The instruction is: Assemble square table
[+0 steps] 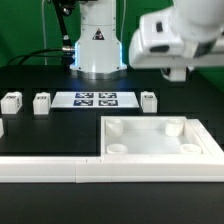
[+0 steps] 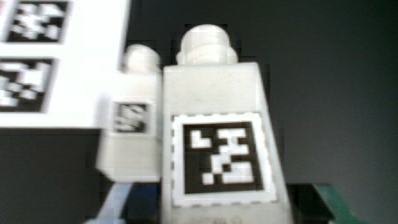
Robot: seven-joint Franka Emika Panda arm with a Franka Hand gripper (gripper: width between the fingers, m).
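In the wrist view my gripper (image 2: 222, 206) is shut on a white leg block (image 2: 217, 120) with a black-white tag, a jaw on each side of its near end. A second tagged leg (image 2: 128, 118) lies just beyond it on the dark table. In the exterior view my gripper (image 1: 178, 68) hangs low at the right, behind the square table top (image 1: 150, 152), a white tray with round corner sockets. The held leg shows there just under the gripper. Three leg blocks stand in a row on the table: one (image 1: 12, 101), another (image 1: 42, 101) and a third (image 1: 149, 100).
The marker board (image 1: 95, 99) lies between the legs and shows in the wrist view (image 2: 39, 55). A long white border rail (image 1: 100, 172) runs along the front. A white piece (image 1: 2, 127) is cut off at the exterior view's left edge. The robot base (image 1: 97, 45) stands behind.
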